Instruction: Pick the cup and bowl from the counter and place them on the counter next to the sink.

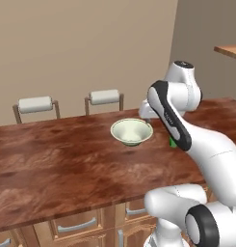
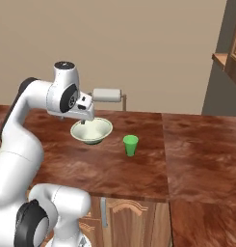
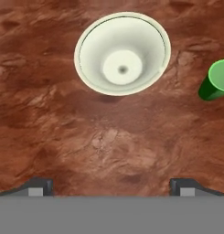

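Note:
The pale cream bowl (image 1: 132,131) (image 2: 92,130) (image 3: 122,53) stands upright and empty on the reddish-brown counter (image 1: 57,164) (image 2: 119,169). To its right stands the small green cup (image 2: 130,144) (image 3: 216,80), of which a sliver (image 1: 172,142) peeks from behind my arm in the left base view. My gripper (image 3: 112,186) hovers above the counter on the near side of the bowl, looking down. Its fingertips (image 3: 40,185) stand wide apart with nothing between them, so it is open. The sink is out of view.
Two chairs with white padded backs (image 1: 35,104) (image 1: 105,96) stand behind the counter by the beige wall. The counter continues to the right past a seam (image 2: 163,144). A wooden wall cabinet (image 2: 230,58) hangs at the upper right. Drawers (image 1: 76,224) sit below the front edge.

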Tool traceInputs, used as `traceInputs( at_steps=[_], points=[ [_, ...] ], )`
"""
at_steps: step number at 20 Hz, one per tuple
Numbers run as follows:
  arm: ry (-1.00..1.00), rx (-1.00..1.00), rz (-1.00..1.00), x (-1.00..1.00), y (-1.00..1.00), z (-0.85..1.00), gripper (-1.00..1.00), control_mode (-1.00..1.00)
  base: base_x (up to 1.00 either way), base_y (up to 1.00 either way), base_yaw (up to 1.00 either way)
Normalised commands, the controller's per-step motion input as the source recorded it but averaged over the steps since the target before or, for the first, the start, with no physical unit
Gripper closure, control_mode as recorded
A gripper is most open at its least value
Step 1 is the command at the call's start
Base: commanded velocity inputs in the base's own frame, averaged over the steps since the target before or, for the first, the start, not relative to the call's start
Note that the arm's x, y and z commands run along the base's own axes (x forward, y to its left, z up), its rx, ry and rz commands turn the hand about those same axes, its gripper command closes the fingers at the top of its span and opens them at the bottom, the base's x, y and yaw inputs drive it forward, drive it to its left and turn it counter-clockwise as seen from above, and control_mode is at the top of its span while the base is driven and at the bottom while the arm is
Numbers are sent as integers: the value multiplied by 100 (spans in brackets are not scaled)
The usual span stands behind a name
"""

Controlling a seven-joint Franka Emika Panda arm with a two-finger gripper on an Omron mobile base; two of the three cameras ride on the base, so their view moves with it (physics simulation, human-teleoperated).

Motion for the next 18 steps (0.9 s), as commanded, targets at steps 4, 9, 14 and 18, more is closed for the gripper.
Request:
traceInputs(
  at_steps=[4, 9, 14, 18],
  points=[
    [8, -4, 0, 37, -32, -2, -100, -100, 0, 0, 0],
    [6, -2, 0, 3, -67, 0, -100, -100, 0, 0, 0],
    [3, 0, 0, 0, -62, 0, -100, -100, 0, 0, 0],
    [2, 0, 0, 0, -47, -3, -100, -100, 0, 0, 0]
  ],
)
